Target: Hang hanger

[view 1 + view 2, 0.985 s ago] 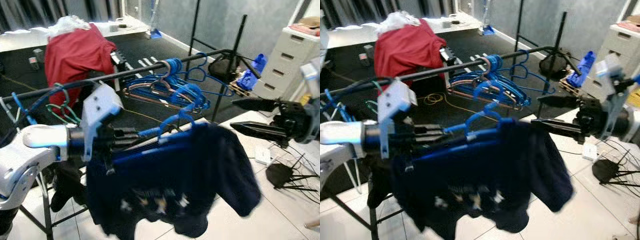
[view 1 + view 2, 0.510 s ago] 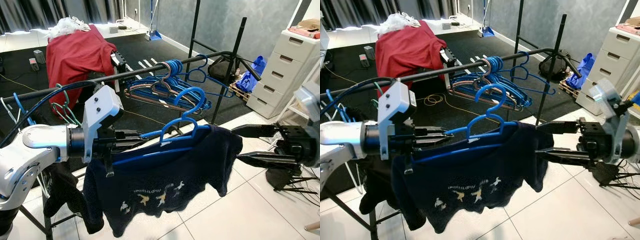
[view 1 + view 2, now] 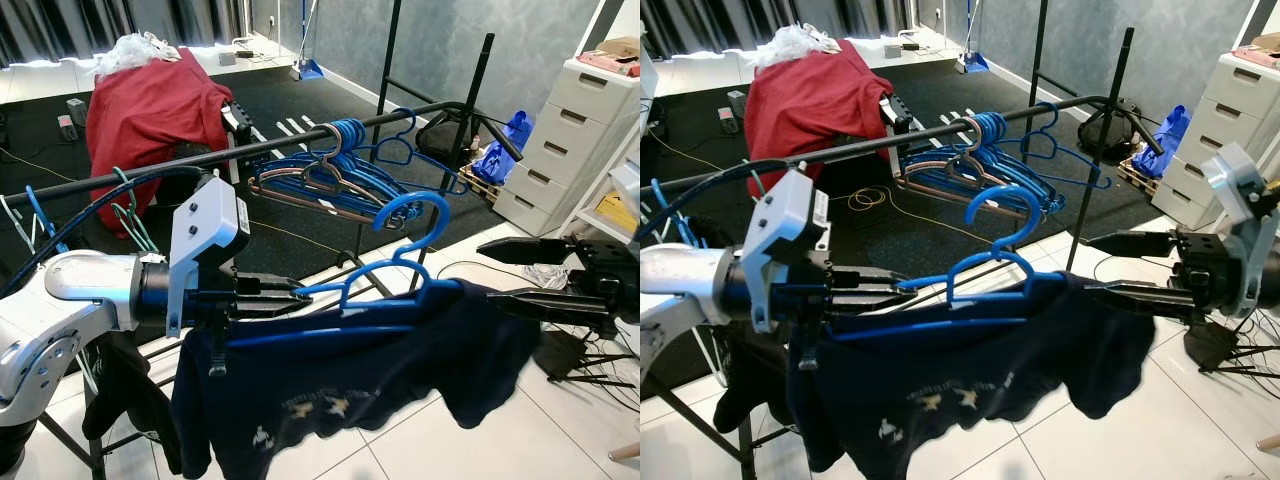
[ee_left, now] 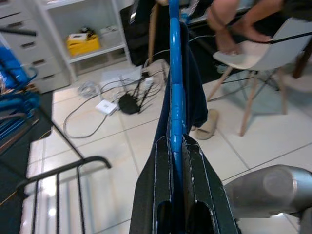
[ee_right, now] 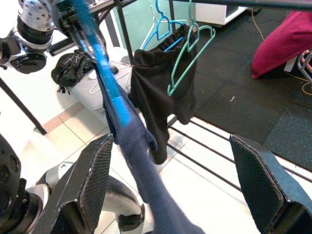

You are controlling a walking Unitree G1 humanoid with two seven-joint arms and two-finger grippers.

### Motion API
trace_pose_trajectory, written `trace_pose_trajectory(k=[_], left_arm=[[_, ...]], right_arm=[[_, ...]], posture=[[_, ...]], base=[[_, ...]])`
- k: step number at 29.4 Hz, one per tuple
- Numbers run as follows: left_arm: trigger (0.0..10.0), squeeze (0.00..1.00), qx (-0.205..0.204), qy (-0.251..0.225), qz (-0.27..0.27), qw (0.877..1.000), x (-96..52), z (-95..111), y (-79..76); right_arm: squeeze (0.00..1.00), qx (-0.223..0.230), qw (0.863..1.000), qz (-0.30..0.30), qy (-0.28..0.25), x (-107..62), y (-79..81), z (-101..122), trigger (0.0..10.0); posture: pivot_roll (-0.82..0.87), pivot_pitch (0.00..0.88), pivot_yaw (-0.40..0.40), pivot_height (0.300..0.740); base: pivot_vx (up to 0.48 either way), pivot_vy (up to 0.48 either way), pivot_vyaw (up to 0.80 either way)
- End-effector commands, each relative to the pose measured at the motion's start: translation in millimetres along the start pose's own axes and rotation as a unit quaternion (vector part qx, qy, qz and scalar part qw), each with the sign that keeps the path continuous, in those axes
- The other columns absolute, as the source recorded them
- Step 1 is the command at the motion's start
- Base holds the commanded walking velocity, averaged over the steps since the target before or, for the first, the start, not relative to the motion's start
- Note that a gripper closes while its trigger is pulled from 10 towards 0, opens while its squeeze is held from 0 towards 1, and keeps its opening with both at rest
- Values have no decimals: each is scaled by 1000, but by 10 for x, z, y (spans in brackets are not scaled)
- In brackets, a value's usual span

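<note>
The left gripper (image 3: 285, 293) is clenched on one end of a blue hanger (image 3: 385, 280). A dark blue shirt (image 3: 340, 385) hangs from the hanger. The hanger lies long from left to right in front of the robot, in the air, on the near side of the black clothes rail (image 3: 300, 140). Its hook (image 3: 415, 215) points up. Empty blue hangers (image 3: 345, 165) hang on the rail. The right gripper (image 3: 530, 275) is released, with its two fingers spread wide at the far end of the hanger.

Bare rail (image 3: 150, 172) left of hanger cluster (image 3: 335, 175)
</note>
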State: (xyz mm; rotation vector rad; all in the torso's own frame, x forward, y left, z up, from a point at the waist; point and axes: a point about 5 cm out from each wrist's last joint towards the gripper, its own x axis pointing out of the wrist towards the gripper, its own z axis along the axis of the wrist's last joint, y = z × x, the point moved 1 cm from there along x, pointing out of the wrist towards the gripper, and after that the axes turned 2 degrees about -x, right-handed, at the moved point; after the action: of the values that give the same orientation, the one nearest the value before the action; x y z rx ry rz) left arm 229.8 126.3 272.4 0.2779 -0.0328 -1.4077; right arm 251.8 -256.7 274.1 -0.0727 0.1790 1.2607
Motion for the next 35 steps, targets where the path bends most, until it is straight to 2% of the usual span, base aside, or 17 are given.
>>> trace_pose_trajectory(k=[1, 5, 10, 11, 12, 13, 14, 15, 35], left_arm=[[0, 0, 10, -10, -16, 1000, -7, 74, -47], [0, 0, 10, -22, -33, 999, 33, 115, -81], [0, 0, 12, -30, -40, 999, 49, 139, -91], [0, 0, 13, -34, -48, 998, 59, 158, -103], [0, 0, 13, -34, -48, 998, 59, 158, -103], [0, 0, 13, -36, -51, 998, 61, 165, -109], [0, 0, 13, -36, -51, 998, 61, 165, -109], [0, 0, 12, -38, -54, 998, 59, 172, -115], [0, 0, 16, -55, -70, 996, 61, 264, -135]], right_arm=[[0, 6, 1000, 10, 3, 44, 9, -29, 10000], [0, 24, 999, 37, 7, 161, 42, -115, 10000], [0, 34, 998, 55, 12, 229, 79, -163, 10000], [0, 48, 996, 79, 13, 296, 131, -204, 7373], [0, 48, 996, 79, 13, 296, 131, -204, 7373], [0, 52, 995, 87, 13, 313, 150, -217, 2275], [0, 52, 995, 87, 13, 313, 150, -217, 2275], [0, 54, 994, 90, 13, 318, 158, -222, 0], [0, 61, 992, 104, 21, 316, 209, -226, 0]], posture=[[-68, 0, -36, 740], [-67, 0, -39, 740], [-67, 0, -39, 740], [-66, 0, -38, 740], [-66, 0, -38, 740], [-66, 0, -38, 740], [-66, 0, -38, 740], [-66, 0, -37, 740], [-69, 0, -36, 740]], base=[[0, 0, 0], [0, 0, 0], [0, 0, 0], [0, 0, 0], [0, 0, 0], [0, 0, 0], [0, 0, 0], [0, 0, 0], [0, 0, 0]])
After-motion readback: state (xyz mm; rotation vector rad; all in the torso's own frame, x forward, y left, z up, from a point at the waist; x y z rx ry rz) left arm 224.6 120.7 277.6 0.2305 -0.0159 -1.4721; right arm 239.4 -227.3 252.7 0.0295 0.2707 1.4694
